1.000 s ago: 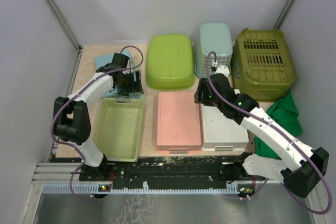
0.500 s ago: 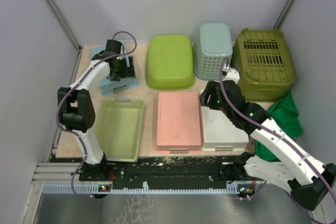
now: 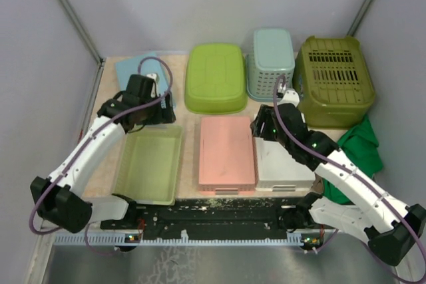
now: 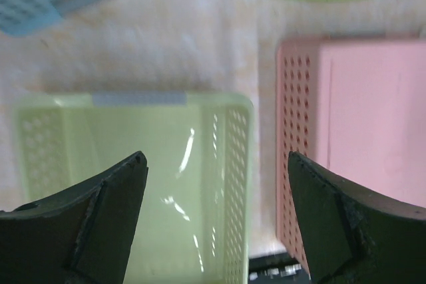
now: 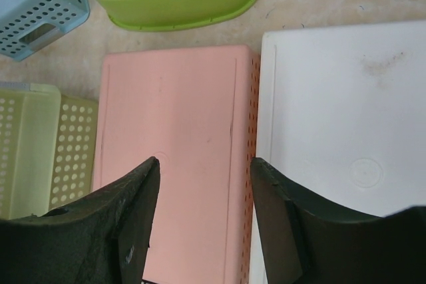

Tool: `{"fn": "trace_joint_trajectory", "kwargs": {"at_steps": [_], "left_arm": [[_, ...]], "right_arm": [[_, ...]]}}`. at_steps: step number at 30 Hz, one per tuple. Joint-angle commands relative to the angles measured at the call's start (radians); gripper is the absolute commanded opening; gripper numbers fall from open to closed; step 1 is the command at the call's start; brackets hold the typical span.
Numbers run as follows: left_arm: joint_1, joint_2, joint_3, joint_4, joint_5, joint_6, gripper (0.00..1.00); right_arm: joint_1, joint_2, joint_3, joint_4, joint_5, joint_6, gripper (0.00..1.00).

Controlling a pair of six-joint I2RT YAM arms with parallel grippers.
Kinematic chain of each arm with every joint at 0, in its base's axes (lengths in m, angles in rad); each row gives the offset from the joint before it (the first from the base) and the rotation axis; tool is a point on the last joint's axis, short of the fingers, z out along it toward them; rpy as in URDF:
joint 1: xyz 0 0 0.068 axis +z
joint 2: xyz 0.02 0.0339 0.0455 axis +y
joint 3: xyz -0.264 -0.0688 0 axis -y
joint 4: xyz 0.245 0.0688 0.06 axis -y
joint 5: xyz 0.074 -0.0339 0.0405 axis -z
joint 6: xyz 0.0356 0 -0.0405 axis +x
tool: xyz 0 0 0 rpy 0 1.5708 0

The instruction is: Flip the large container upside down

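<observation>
The large container (image 3: 148, 164), a pale yellow-green perforated basket, stands upright at the near left of the counter (image 3: 192, 123), its opening facing up and nothing showing inside. The left fingers (image 4: 106, 207) are spread wide and hold nothing. They hang above the far part of this basket, and the wrist view looks down past them onto its far wall and right wall. They do not touch the rim.

Just right of the basket lies a pink container (image 3: 227, 151), bottom up, and right of that, side by side with it, a white container (image 3: 283, 161), also bottom up. The right fingers (image 5: 126, 214) are likewise spread and empty, above the far ends of these two.

Along the far side, from left to right, lie a blue basket (image 3: 136, 68), a lime green tub (image 3: 215, 78), a grey-blue basket (image 3: 271, 61) and an olive basket (image 3: 334, 78), the last three inverted. A green cloth (image 3: 363, 147) lies at the right edge.
</observation>
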Motion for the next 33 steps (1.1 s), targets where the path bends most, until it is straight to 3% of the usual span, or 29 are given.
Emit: {"fn": "trace_joint_trajectory", "kwargs": {"at_steps": [1, 6, 12, 16, 21, 25, 33], "left_arm": [[-0.150, -0.065, -0.148, -0.083, -0.032, -0.136, 0.91], [-0.276, -0.102, -0.269, -0.082, -0.059, -0.233, 0.89], [-0.289, -0.069, -0.425, 0.099, 0.022, -0.246, 0.71], [-0.290, -0.017, -0.461, 0.147, 0.017, -0.257, 0.50], [-0.283, -0.015, -0.374, 0.093, -0.132, -0.232, 0.02], [-0.214, 0.003, -0.304, 0.140, -0.145, -0.147, 0.00], [0.061, 0.155, -0.220, 0.265, 0.054, -0.051, 0.00]], "right_arm": [[-0.006, 0.003, -0.003, 0.065, 0.011, -0.014, 0.57], [-0.007, 0.032, 0.003, 0.084, -0.002, 0.001, 0.57], [-0.007, 0.039, -0.001, 0.096, -0.026, 0.017, 0.57], [-0.007, 0.030, 0.001, 0.085, -0.022, 0.021, 0.57], [-0.007, 0.028, 0.006, 0.079, -0.019, 0.022, 0.57], [-0.006, 0.048, 0.011, 0.088, -0.023, 0.021, 0.57], [-0.007, 0.076, 0.029, 0.095, -0.035, 0.017, 0.56]]}}
